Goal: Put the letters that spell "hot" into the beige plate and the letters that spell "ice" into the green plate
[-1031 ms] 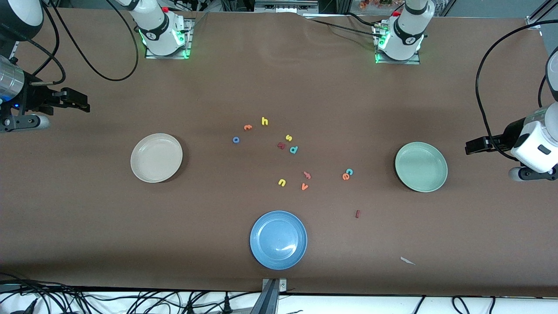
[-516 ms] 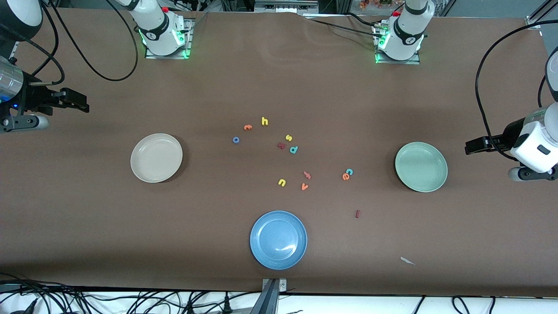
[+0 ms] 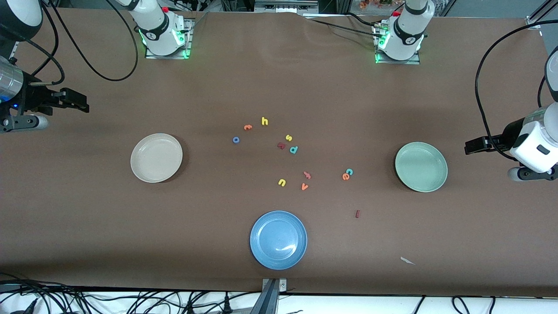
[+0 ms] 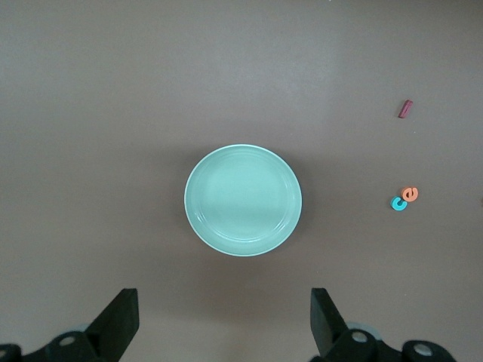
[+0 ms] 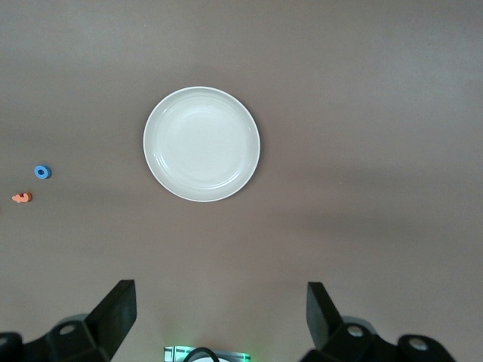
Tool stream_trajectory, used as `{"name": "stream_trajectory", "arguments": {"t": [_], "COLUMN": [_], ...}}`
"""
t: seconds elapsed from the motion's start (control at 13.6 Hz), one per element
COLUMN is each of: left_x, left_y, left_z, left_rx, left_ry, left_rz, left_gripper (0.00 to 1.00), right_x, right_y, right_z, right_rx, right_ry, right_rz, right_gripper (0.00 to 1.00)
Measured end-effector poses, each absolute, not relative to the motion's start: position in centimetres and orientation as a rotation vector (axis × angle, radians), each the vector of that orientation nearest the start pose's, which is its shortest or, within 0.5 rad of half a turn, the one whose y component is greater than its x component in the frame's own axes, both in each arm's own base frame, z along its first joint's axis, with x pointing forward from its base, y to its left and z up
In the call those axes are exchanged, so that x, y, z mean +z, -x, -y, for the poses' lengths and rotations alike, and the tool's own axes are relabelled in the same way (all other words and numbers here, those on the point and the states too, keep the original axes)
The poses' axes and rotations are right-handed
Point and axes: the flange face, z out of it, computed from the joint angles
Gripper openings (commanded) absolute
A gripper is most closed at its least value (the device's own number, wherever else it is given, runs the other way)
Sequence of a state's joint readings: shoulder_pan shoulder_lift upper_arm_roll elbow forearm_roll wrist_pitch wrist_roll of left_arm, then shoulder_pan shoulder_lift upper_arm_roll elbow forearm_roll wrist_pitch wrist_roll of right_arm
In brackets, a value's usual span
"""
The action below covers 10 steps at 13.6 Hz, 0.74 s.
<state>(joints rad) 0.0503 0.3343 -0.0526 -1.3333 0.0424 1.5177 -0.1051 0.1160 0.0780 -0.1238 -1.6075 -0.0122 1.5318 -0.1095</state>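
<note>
The beige plate [image 3: 156, 157] [image 5: 201, 144] lies empty toward the right arm's end, and the green plate [image 3: 421, 166] [image 4: 243, 200] lies empty toward the left arm's end. Between them lie the yellow h [image 3: 264, 121], orange t [image 3: 247, 127] [image 5: 23, 197] and blue o [image 3: 236, 140] [image 5: 42, 172]. The teal c [image 3: 349, 172] [image 4: 398, 203] touches the orange e [image 3: 345, 176] [image 4: 410, 194]. The dark red i [image 3: 357, 213] [image 4: 406, 108] lies nearer the camera. My right gripper [image 3: 83, 101] [image 5: 220, 294] and left gripper [image 3: 471, 146] [image 4: 225, 302] hang open and empty over the table's ends.
A blue plate [image 3: 278, 239] sits near the front edge. Other letters lie mid-table: yellow s [image 3: 288, 138], a dark red letter [image 3: 281, 145], teal d [image 3: 294, 149], a salmon letter [image 3: 307, 175], yellow u [image 3: 282, 182], orange v [image 3: 304, 186]. A paper scrap [image 3: 407, 261] lies near the front.
</note>
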Motion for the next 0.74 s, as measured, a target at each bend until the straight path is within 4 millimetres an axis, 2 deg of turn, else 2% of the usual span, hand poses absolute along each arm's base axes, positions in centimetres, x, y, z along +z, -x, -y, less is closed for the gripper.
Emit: {"name": "stream_trajectory", "arguments": {"t": [0.74], "left_x": [53.07], "left_y": [-64.27], "left_z": [-0.71], "left_rx": [0.232], "left_ry": [3.107], "left_rz": [0.161], "left_gripper": [1.0], "right_x": [56.07], "right_y": [-56.83], "right_z": [0.36], "right_rx": [0.243], "right_ry": [3.141], "right_rz": [0.159], "right_gripper": [1.0]}}
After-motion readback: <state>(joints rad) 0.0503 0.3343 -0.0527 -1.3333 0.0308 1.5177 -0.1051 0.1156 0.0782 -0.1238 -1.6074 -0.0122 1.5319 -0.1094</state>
